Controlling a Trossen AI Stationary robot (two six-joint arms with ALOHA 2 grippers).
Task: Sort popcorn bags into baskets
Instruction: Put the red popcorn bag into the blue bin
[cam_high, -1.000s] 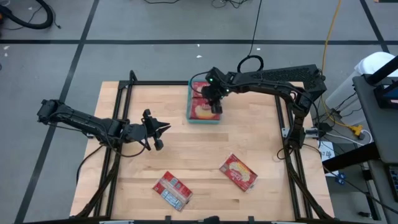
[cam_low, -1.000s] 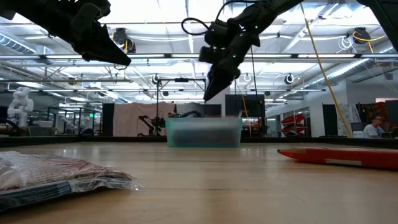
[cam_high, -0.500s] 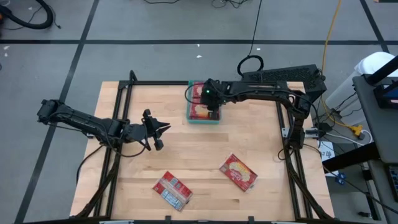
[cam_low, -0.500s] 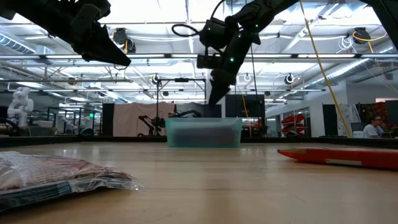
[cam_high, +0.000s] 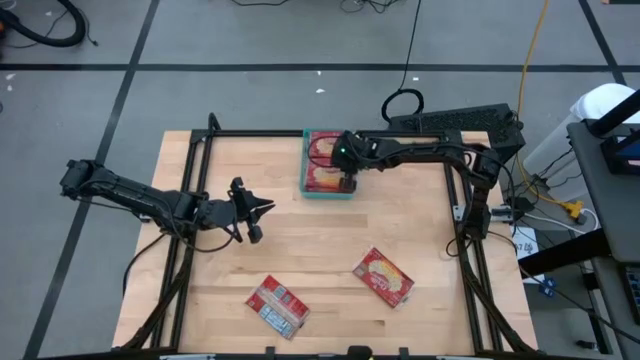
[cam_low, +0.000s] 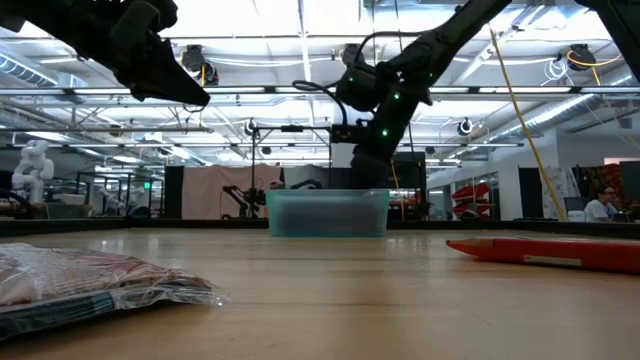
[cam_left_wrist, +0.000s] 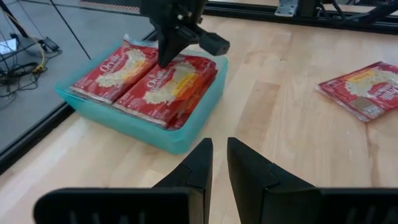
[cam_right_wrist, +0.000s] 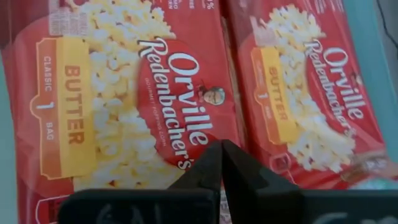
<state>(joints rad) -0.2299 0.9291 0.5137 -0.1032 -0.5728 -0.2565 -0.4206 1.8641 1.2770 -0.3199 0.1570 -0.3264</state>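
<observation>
A teal basket (cam_high: 305, 178) stands at the table's far middle, with two red popcorn bags (cam_left_wrist: 124, 65) (cam_left_wrist: 171, 81) lying flat on top inside it. My right gripper (cam_high: 347, 183) reaches down into the basket, shut, its tips on the bag nearer the table's front edge (cam_right_wrist: 124, 106). Two more popcorn bags (cam_high: 383, 277) (cam_high: 277, 306) lie flat on the table near the front. My left gripper (cam_high: 266, 207) hovers left of centre, well clear of everything, its fingers (cam_left_wrist: 205, 155) all but shut with nothing between them. My right gripper sets its shut fingertips (cam_left_wrist: 163, 61) on the printed top face (cam_right_wrist: 186, 134) of a bag in the basket, close to the edge that borders the neighbouring bag. The fingers slant steeply down from the table's right. The bag lies flat; whether any wrapper is pinched cannot be told.
The basket's walls (cam_low: 327, 212) rise around the right fingers. A black frame rail (cam_high: 250, 134) runs along the far edge and down both sides. Bare wood lies between the basket and the two loose bags, one (cam_low: 90, 285) close to the low camera.
My right gripper has dropped from above the basket down onto the bags, shifting slightly toward the near edge, rolling and tipping steeper, and its fingers have closed. The bags and the basket have stayed put.
</observation>
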